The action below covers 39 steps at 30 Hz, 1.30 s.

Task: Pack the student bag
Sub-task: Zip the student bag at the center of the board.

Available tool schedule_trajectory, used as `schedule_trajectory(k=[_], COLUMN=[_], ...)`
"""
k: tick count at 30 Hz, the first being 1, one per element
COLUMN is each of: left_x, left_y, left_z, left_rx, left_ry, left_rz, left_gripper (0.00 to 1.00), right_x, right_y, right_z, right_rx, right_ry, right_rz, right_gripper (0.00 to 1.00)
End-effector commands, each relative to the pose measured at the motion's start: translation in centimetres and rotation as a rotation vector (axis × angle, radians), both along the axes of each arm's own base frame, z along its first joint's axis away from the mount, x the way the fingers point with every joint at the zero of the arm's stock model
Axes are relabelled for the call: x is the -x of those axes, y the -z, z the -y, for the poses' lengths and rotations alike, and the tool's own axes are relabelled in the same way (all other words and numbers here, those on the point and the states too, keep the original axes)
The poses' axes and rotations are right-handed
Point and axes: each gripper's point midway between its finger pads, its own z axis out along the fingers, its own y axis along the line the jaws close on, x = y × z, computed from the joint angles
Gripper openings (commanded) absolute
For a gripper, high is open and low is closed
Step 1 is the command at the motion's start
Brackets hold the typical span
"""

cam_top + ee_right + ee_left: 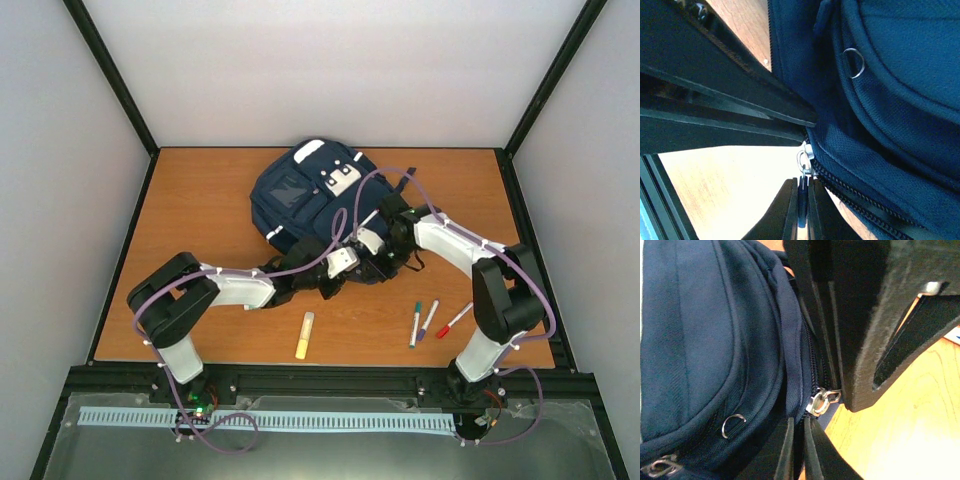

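Top external: shows the student bag point(300, 195) lying flat at the middle back of the table point(200, 200), with both arms reaching in to its near edge.

Right wrist: catches the right gripper point(801, 185) pressed together on the dark zipper pull point(802, 197) hanging from the silver slider point(804, 161), presumably so as to run the zip open for packing.

Left wrist: has the left gripper point(799, 422) squeezed almost flat onto the bag's edge just below that slider, likely to anchor the cloth against the pull. Cannot tell what exactly fills the slit between its fingers; too dark.

Leaves a yellow highlighter point(304, 335) and three markers point(428, 320) loose on the wood nearer the bases, well apart from the bag, apparently awaiting packing. Hides the zip's far run and the bag's opening behind arms and cloth.
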Motion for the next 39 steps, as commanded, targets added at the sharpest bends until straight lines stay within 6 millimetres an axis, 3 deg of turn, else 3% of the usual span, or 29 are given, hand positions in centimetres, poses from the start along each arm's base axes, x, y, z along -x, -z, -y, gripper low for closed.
schedule_trajectory(k=[1,5,11,15,20,30,39], left_x=[-1.3,-1.6,-1.6,-1.7,-1.6,-1.8,-3.6], left_y=[-0.2,-0.8,-0.7,-0.8,-1.0,-1.7,-0.5], left_z=[-0.6,-1.5,-3.4,-4.7,-6.9,-11.0,-15.2], left_rx=[-0.032,-0.02,-0.041,-0.048,-0.068,-0.123,-0.152], left_ry=[-0.059,-0.114,-0.191,-0.251,-0.329,-0.458,-0.653], left_rz=[0.071,0.082,0.088,0.087,0.099,0.121,0.078], left_gripper=[0.05,0.01,0.01,0.01,0.01,0.01,0.01], right_x=[1.6,0.9,-0.5,-1.1,-3.1,-6.7,-7.5], right_y=[0.0,0.4,1.1,1.2,1.2,1.1,1.6], right_z=[0.8,2.5,6.0,7.3,9.4,11.5,12.5], right_rx=[-0.009,0.013,0.058,0.086,0.122,0.144,0.168], right_ry=[-0.011,0.013,0.056,0.056,0.093,0.134,0.11], right_rz=[-0.078,-0.079,-0.079,-0.065,-0.029,0.038,0.086], right_gripper=[0.03,0.03,0.03,0.03,0.03,0.03,0.03])
